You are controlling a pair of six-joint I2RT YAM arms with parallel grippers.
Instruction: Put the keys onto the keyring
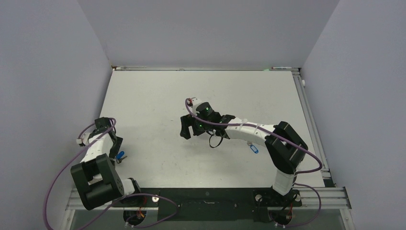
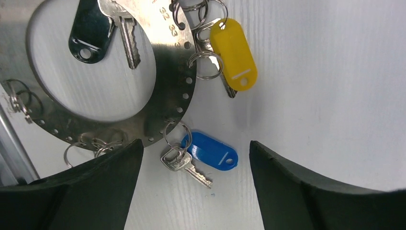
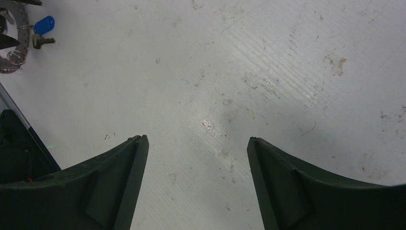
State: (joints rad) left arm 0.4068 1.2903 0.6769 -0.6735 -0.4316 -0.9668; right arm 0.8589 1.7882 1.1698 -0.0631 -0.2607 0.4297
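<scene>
Table: flat white board, matt. The right wrist view shows fine parallel grooves, grey scuffs and specks on it.

Right arm: white and black shells, reaching left to mid-table. Left arm: folded at the near-left corner.

Right gripper: two black, wedge-shaped fingers, jaws wide apart, nothing between them, over bare scuffed board.

Left gripper: same black, curved fingers, jaws wide apart and gripping nothing. It is at the near left of the table, over the keyring's edge.

Keyring: flat brushed-steel band, circular, a row of small punched holes along the outer rim, stamped numbers 32 and 33. It lies flat on the board.

Black-tagged key: glossy oblong tag, silver toothed blade, lying across the band's opening.

Yellow-tagged key: smooth oblong plastic, just outside the rim, with wire split rings overlapping the rim holes.

Blue-tagged key: between the left fingers and touching neither. Its split ring overlaps the band's edge; whether it is threaded I cannot tell.

Second blue tag: on the board near the right forearm, well apart from the keyring.
</scene>
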